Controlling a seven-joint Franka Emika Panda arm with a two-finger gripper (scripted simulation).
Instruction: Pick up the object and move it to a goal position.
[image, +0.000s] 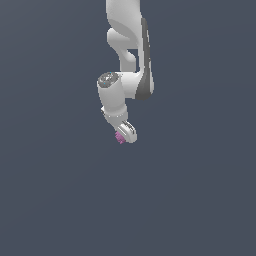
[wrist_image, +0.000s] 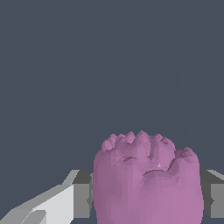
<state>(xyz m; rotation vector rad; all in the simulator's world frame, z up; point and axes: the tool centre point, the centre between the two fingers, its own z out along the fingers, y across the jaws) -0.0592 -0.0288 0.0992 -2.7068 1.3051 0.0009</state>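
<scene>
In the exterior view a glossy white arm (image: 131, 55) with a grey side panel hangs from the top against a flat slate-grey backdrop. At its lower end, toward that view's left of the arm's elbow, sits the rounded white claw (image: 123, 135), and only a small magenta sliver of the object (image: 119, 137) pokes out beside it.

The wrist view shows what the exterior view hides. The object (wrist_image: 146, 183) is a matte, faceted lump with a bumpy crown like a berry. Grey finger pads (wrist_image: 81, 200) press against both of its flanks, so the claw is pinching it.
</scene>
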